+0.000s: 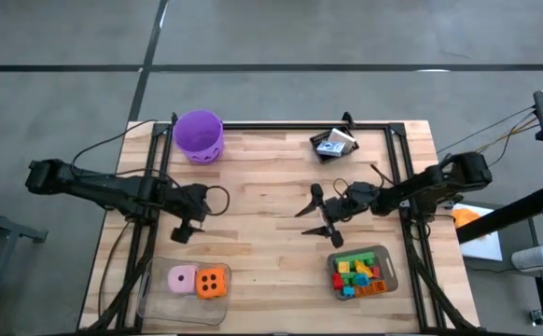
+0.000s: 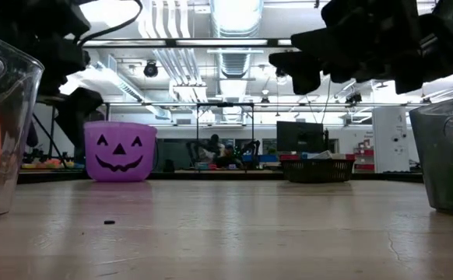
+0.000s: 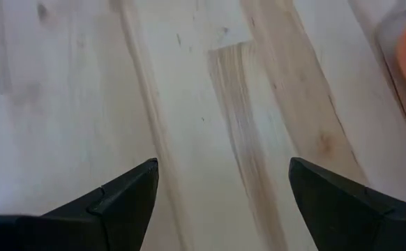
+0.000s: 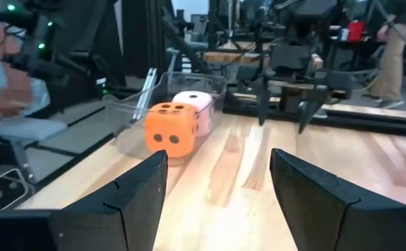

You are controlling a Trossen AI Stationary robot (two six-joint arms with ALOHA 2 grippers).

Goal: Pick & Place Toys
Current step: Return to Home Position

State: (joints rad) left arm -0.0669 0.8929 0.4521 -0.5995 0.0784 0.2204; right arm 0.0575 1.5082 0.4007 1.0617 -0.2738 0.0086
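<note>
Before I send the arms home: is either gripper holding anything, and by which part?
Nothing is held: left gripper and right gripper are both open and empty.

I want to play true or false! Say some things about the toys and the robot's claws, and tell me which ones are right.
1. The orange dotted die sits beside the pink dotted die in the clear plastic bin. True.
2. The small colourful plastic bricks lie in the purple pumpkin-face bucket. False: they lie in the grey tray.
3. The right gripper holds a card pack. False: it is open and empty.
4. The left gripper is open over the bare wooden table. True.
</note>
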